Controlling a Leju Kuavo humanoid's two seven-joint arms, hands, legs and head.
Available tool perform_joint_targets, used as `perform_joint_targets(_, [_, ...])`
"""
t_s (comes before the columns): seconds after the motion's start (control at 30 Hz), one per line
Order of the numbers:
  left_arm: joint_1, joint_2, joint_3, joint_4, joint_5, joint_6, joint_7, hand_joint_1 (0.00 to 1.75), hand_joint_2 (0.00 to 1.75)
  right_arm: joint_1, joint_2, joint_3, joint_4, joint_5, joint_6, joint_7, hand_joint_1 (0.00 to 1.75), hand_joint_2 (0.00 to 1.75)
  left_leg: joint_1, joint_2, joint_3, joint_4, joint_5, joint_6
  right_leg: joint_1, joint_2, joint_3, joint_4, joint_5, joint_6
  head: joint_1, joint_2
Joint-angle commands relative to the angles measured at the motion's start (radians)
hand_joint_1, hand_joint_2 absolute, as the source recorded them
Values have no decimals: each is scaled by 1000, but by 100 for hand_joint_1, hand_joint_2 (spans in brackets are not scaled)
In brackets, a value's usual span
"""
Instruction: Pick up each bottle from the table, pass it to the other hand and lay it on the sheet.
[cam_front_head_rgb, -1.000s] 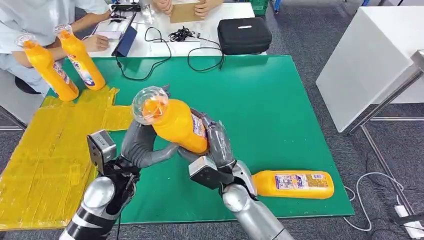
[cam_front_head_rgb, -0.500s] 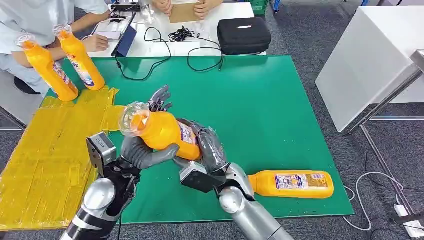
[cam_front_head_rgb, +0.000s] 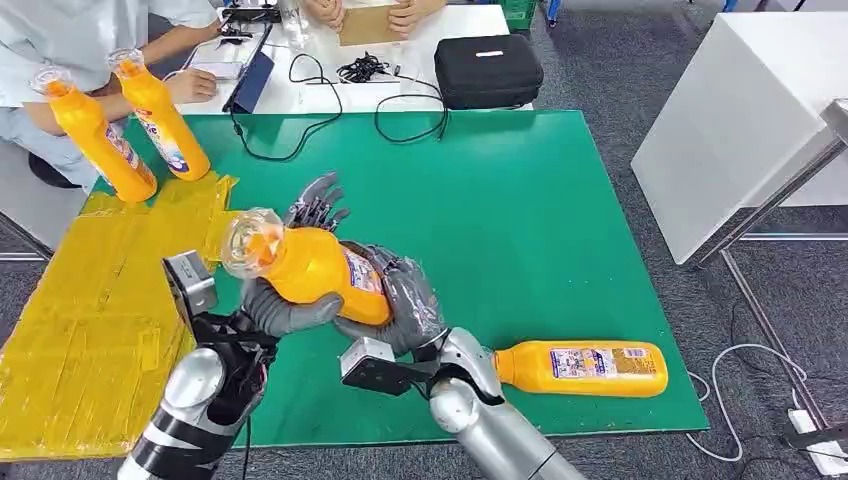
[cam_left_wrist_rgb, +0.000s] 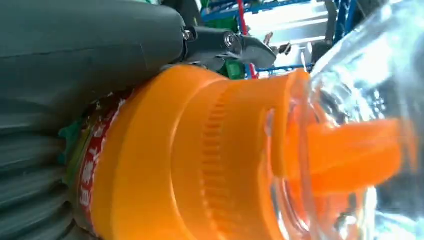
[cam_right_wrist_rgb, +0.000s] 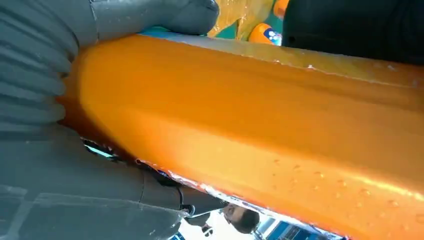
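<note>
held bottle (cam_front_head_rgb: 318, 272): orange, with a clear cap over an orange nozzle, tilted above the green mat, cap toward the yellow sheet; both hands are at it
left hand (cam_front_head_rgb: 290, 290): thumb pressed under the bottle's shoulder near the cap, dark fingers (cam_front_head_rgb: 318, 208) reaching up behind the bottle and spread; it is open around the bottle at the neck end, not yet grasping it
right hand (cam_front_head_rgb: 400, 300): wrapped around the lower body of the bottle from beneath, grasping it at the label end
left wrist view: the bottle's ribbed orange collar (cam_left_wrist_rgb: 220, 165) and clear cap sit close against the grey thumb
right wrist view: the orange bottle side (cam_right_wrist_rgb: 260, 115) lies along the grey palm, thumb over its edge
lying bottle (cam_front_head_rgb: 585, 368): on its side on the green mat (cam_front_head_rgb: 540, 200), near the right forearm, well apart from the sheet
standing bottles (cam_front_head_rgb: 160, 115): two upright at the far corner of the yellow sheet (cam_front_head_rgb: 90, 320), just beside each other
counter beyond: white top with a black case (cam_front_head_rgb: 490, 70), cables and people's hands
</note>
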Motion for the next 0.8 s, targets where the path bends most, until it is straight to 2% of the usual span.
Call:
perform_joint_targets(0.03, [-100, -43, 20, 173, 27, 10, 16, 0, 175, -25, -34, 207, -24, 15, 24, -35, 175, 175, 1, -1, 4, 0, -2, -2, 1, -2, 5, 0, -2, -1, 0, 0])
perform_joint_targets(0.2, [-98, -42, 19, 168, 27, 11, 16, 0, 175, -27, -35, 206, -19, 12, 24, -35, 175, 175, 1, -1, 3, 0, -1, -1, 1, -2, 3, 0, -1, -1, 0, 0])
perform_joint_targets(0.23, [-98, -42, 19, 168, 27, 11, 16, 10, 175, -27, -35, 206, -19, 12, 24, -35, 175, 175, 1, -1, 5, 0, -2, -2, 1, -2, 6, 0, -2, -1, 0, 0])
perform_joint_targets(0.27, [-82, -62, 45, 152, 32, 54, -11, 164, 175, -29, -35, 207, -14, 6, 25, -32, 175, 175, 1, -1, 4, 0, -2, -2, 1, -2, 5, 0, -2, -1, 0, 0])
perform_joint_targets(0.3, [-74, -72, 54, 139, 18, 94, -28, 175, 175, -30, -35, 206, -6, 2, 23, -27, 175, 175, 1, 0, 6, 1, -3, -2, 2, -1, 7, 0, -3, -1, 0, 0])
perform_joint_targets(0.53, [-38, -81, 78, 76, 30, 199, -65, 175, 175, -26, -30, 186, 30, -19, 5, -21, 175, 175, 1, 1, 7, 0, -3, -2, 2, -1, 8, -1, -3, -1, 0, 0])
perform_joint_targets(0.8, [-29, -71, 92, 56, 12, 240, -93, 175, 175, -20, -27, 160, 23, -42, 6, -14, 175, 175, 1, 0, 3, 0, -1, -2, 1, -1, 4, -1, -1, -1, 0, 0])
